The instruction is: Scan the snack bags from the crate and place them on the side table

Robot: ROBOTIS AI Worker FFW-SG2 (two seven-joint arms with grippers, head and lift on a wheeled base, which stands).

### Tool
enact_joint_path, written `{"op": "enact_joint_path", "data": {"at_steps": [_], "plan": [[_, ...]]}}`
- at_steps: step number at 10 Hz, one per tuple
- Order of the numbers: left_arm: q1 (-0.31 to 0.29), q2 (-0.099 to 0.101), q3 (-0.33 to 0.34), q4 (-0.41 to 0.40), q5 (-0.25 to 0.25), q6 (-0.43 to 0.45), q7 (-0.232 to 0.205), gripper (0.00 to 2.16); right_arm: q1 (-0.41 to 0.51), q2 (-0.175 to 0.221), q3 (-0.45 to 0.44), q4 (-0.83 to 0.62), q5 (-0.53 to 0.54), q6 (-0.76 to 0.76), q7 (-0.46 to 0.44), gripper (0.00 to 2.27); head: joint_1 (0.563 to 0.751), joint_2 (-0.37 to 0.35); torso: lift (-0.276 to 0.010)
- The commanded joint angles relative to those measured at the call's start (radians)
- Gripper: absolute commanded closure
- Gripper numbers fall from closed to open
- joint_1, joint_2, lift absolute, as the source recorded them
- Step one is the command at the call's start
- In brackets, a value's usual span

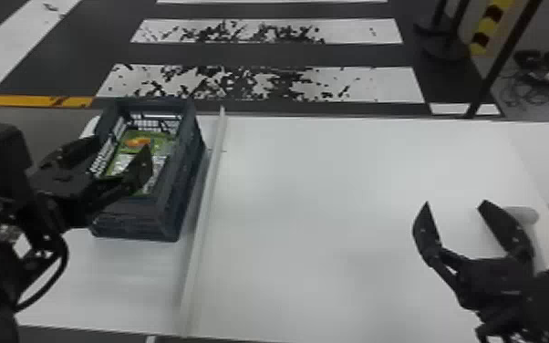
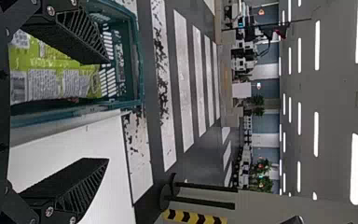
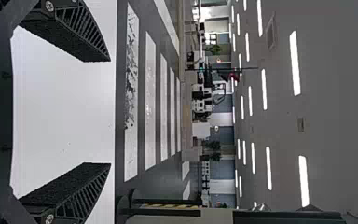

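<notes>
Left gripper (image 1: 123, 143) and right gripper (image 1: 455, 203) both gape open, holding nothing, the right one above the white table (image 1: 333, 205). On that table's left part stands the dark crate (image 1: 178, 182), the left gripper at its opening. Inside lies a green snack bag (image 1: 164, 145).

Snack bag (image 1: 163, 143) in crate (image 1: 127, 223) | crate on table (image 1: 105, 278), left | strip (image 1: 206, 205) right of crate

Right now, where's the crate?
Head view, left side: the crate sits on the white table, left of the long pale strip, with the left gripper close by.
</notes>
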Motion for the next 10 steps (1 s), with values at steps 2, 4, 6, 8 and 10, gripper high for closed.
{"op": "enact_joint_path", "data": {"at_steps": [2, 4, 6, 8, 10], "plan": [[-0.165, 0.085, 0.07, 0.127, -0.039, 0.049, -0.051, 0.14, 0.015, 0.0, -0.002, -0.002, 0.0, -0.002, 0.0, 0.08, 0.695, 0.137, -0.094], [-0.292, 0.142, 0.067, 0.265, -0.148, 0.049, -0.145, 0.14, 0.021, 0.0, -0.005, -0.002, 0.0, -0.002, 0.0, 0.08, 0.695, 0.174, -0.094], [-0.407, 0.134, 0.019, 0.405, -0.32, 0.043, -0.266, 0.14, 0.02, 0.001, -0.002, 0.0, 0.001, 0.001, 0.0, 0.08, 0.695, 0.193, -0.094], [-0.462, 0.14, -0.047, 0.504, -0.447, 0.024, -0.323, 0.14, 0.017, 0.0, 0.0, 0.0, 0.001, 0.001, 0.0, 0.08, 0.695, 0.196, -0.094], [-0.499, 0.14, -0.085, 0.593, -0.53, 0.024, -0.38, 0.14, 0.009, -0.006, 0.003, 0.002, 0.001, 0.004, 0.002, 0.08, 0.695, 0.187, -0.094]]}}
